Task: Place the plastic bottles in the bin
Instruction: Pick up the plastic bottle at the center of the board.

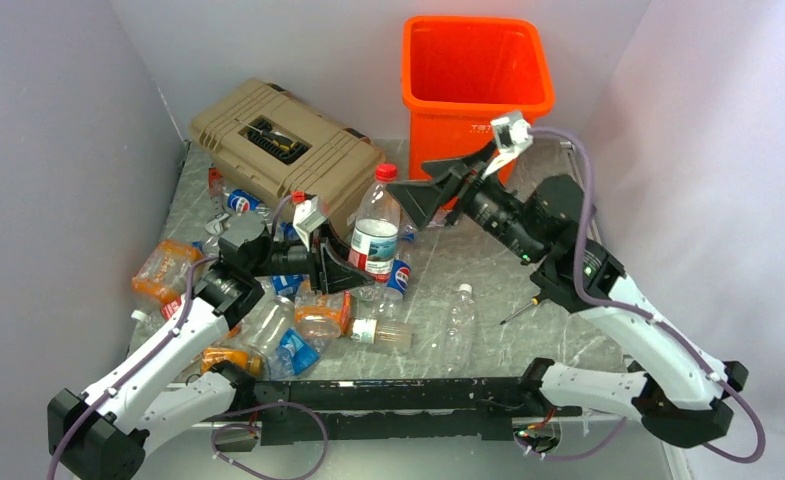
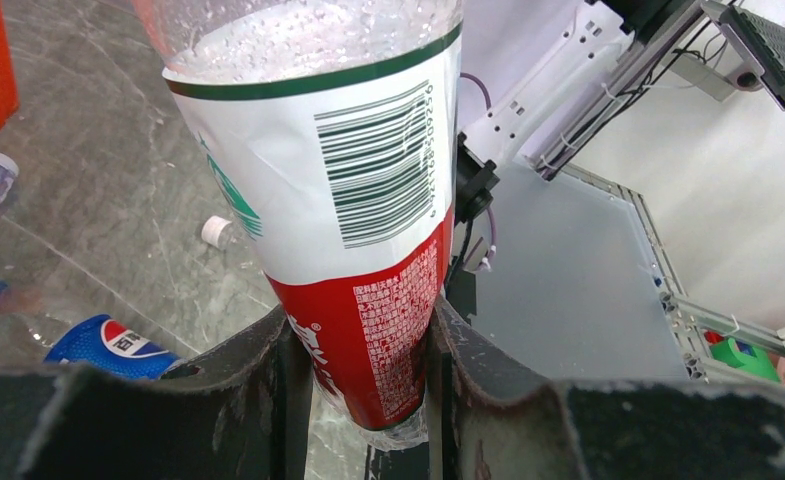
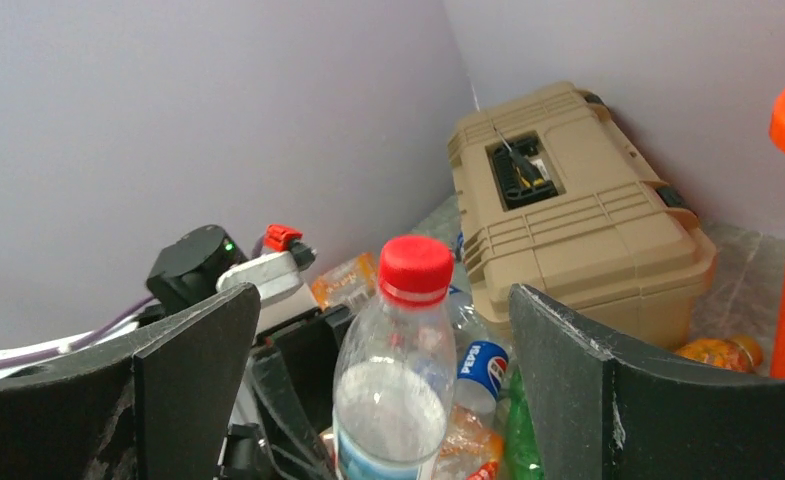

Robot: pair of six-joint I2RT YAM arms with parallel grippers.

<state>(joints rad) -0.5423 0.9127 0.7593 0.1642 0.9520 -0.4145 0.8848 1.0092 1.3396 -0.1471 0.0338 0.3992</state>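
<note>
A clear plastic bottle point(image 1: 375, 225) with a red cap and a red-and-white label stands upright above the middle of the table. My left gripper point(image 1: 346, 268) is shut on its lower end; in the left wrist view both fingers point(image 2: 288, 390) press the red part of the label point(image 2: 368, 300). My right gripper point(image 1: 424, 200) stands open just right of the bottle's top, and its wrist view shows the red cap point(image 3: 415, 268) between its spread fingers, untouched. The orange bin point(image 1: 476, 75) stands at the back behind the right arm. Several more plastic bottles point(image 1: 268, 325) lie around the left arm.
A tan toolbox point(image 1: 278, 145) lies at the back left, beside the bin. A Pepsi bottle point(image 1: 399, 276) and a clear bottle point(image 1: 458, 322) lie on the marbled table point(image 1: 488, 250). A thin dark tool point(image 1: 521, 308) lies near the right arm. Grey walls close both sides.
</note>
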